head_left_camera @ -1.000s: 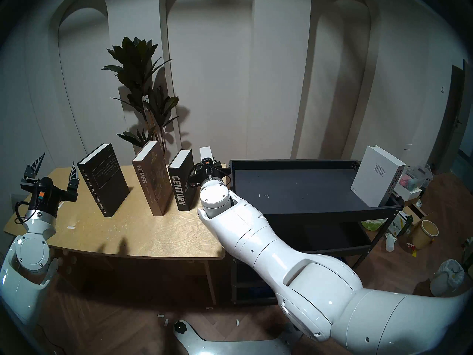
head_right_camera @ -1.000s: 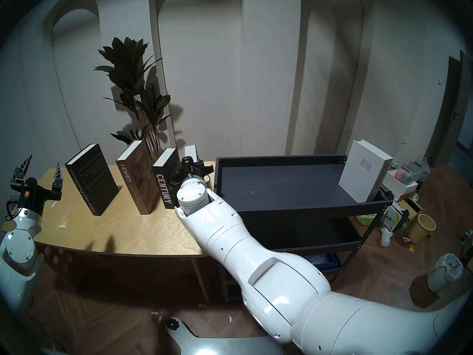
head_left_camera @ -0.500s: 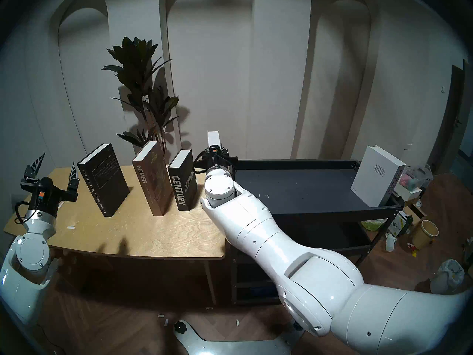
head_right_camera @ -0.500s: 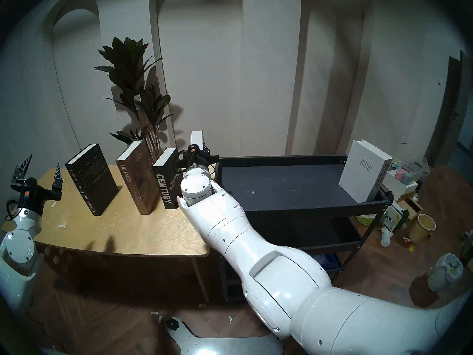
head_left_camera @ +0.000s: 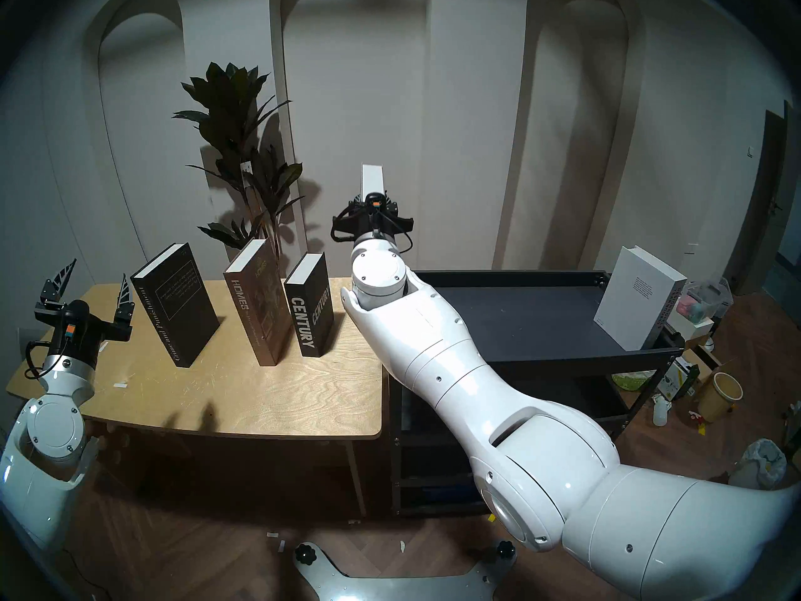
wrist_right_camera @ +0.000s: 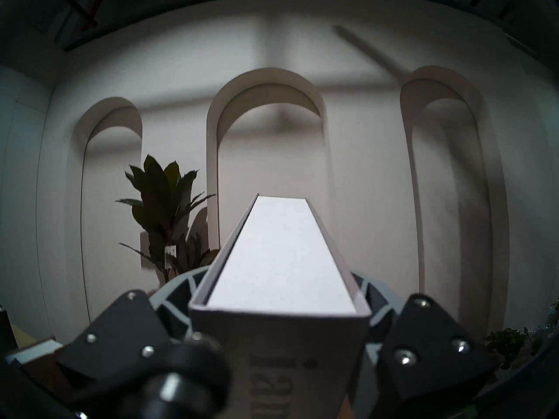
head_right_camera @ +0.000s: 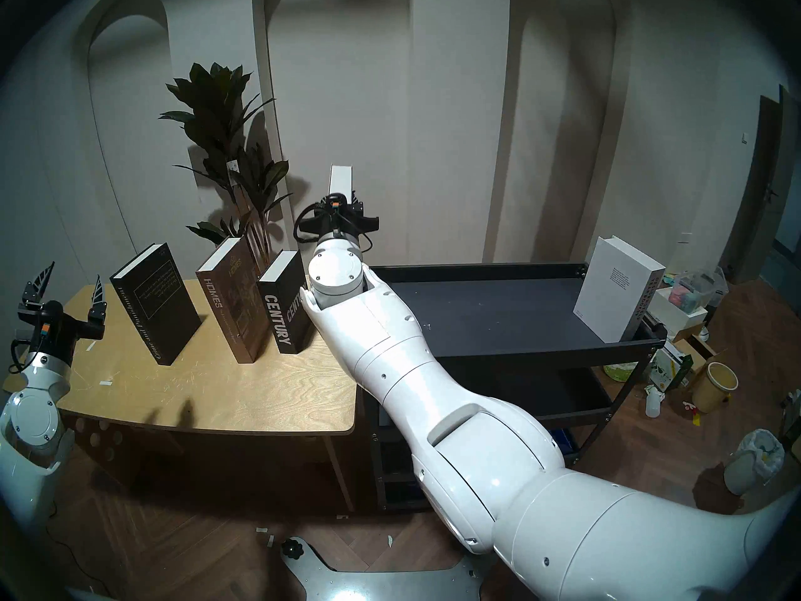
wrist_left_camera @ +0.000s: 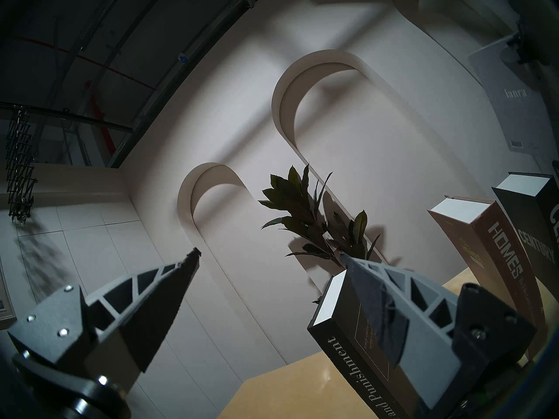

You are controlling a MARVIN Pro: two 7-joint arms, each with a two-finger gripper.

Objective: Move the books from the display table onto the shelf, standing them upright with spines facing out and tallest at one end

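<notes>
My right gripper (head_left_camera: 373,199) is shut on a pale grey book (head_left_camera: 372,178), holding it upright in the air above the gap between the display table (head_left_camera: 260,396) and the shelf (head_left_camera: 520,354). In the right wrist view the grey book (wrist_right_camera: 281,258) fills the space between the fingers. Three books stand on the table: black "Crime and Punishment" (head_left_camera: 175,301), brown "HOMES" (head_left_camera: 258,301) and black "CENTURY" (head_left_camera: 310,309). A white book (head_left_camera: 637,301) stands at the shelf's far right end. My left gripper (head_left_camera: 93,290) is open, empty, left of the black book (wrist_left_camera: 348,349).
A tall potted plant (head_left_camera: 242,153) stands behind the table, close to the lifted book. Boxes, a tan bucket (head_left_camera: 721,394) and a lined bin (head_left_camera: 760,463) crowd the floor right of the shelf. My base plate (head_left_camera: 390,583) lies below.
The right gripper has risen with the pale grey book, lifting it off the table's right end and a little to the right. The left arm has not moved.
</notes>
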